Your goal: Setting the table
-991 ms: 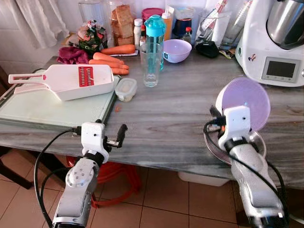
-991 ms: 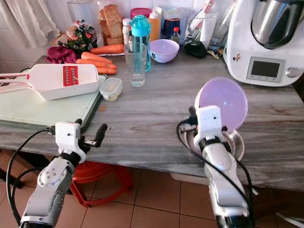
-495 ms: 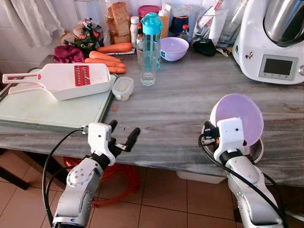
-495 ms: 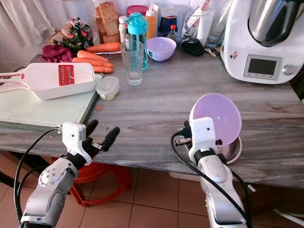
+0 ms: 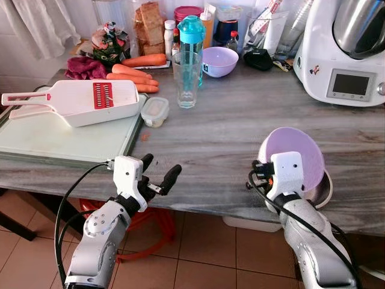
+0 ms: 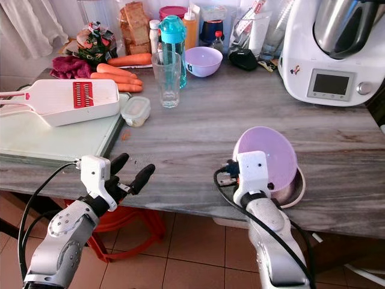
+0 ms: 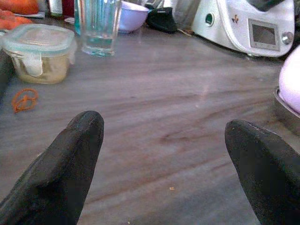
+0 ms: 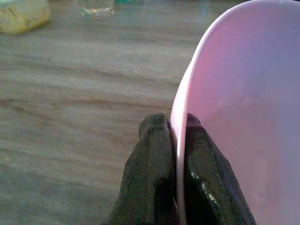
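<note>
At the table's near edge: grey stone-look table (image 5: 228,132), crowded at the back.
Steel plate (image 6: 291,190): under the tilted bowl, by the right arm.
Purple bowl (image 5: 298,153): rim pinched by right gripper (image 8: 174,140), just above the plate.
Left gripper (image 5: 157,174): fingers spread, empty, well apart.

The right end effector (image 8: 177,140) hides behind its wrist housing in the eye views; the food processor (image 5: 346,48) is cut off.
</note>
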`<state>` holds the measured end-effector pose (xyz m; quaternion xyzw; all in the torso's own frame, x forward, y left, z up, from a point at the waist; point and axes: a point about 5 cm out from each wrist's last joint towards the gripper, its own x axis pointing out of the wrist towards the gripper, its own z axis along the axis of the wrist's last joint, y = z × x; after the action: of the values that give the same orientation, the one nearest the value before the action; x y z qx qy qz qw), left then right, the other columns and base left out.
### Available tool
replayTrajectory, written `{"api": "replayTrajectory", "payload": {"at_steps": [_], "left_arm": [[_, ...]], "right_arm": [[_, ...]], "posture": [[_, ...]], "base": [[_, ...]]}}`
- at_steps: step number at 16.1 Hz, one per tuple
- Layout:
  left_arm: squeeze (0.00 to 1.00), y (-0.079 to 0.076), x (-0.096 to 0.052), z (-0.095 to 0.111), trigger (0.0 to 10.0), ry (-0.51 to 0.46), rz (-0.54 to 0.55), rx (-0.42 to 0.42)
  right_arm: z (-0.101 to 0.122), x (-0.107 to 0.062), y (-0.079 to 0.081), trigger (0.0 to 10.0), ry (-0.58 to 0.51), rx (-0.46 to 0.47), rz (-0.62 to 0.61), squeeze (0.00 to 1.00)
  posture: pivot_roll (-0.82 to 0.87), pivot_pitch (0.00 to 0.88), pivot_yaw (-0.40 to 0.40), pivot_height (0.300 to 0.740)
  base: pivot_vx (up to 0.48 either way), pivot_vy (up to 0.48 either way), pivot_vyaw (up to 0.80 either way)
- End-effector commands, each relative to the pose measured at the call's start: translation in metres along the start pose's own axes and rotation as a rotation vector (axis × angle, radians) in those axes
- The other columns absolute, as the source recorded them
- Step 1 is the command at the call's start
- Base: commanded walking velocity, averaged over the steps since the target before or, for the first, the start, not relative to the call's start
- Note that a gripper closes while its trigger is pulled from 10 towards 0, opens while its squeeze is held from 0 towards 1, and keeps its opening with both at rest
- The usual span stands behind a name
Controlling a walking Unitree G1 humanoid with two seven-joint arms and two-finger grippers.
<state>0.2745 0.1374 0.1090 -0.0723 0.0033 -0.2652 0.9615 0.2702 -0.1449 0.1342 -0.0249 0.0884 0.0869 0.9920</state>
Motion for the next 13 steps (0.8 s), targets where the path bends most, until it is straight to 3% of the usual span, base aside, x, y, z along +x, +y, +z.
{"api": "replayTrajectory", "payload": {"at_steps": [1, 7, 13], "left_arm": [[0.00, -0.001, -0.002, 0.000, 10.0, 0.010, -0.010, 0.009], [0.00, -0.004, -0.002, 0.002, 10.0, 0.006, -0.051, -0.004], [0.00, -0.014, -0.010, 0.000, 10.0, 0.035, -0.182, -0.044]], "right_arm": [[-0.004, 0.002, 0.005, 10.0, 0.032, 0.036, 0.028, 0.00], [-0.004, 0.017, 0.015, 10.0, 0.040, 0.090, 0.064, 0.00], [-0.002, 0.033, 0.025, 10.0, 0.036, 0.126, 0.121, 0.00]], "posture": [[0.01, 0.093, 0.003, 0.740], [0.02, 0.089, 0.002, 0.740], [0.04, 0.084, 0.001, 0.740]], "base": [[0.000, 0.000, 0.00], [0.000, 0.000, 0.00], [0.000, 0.000, 0.00]]}}
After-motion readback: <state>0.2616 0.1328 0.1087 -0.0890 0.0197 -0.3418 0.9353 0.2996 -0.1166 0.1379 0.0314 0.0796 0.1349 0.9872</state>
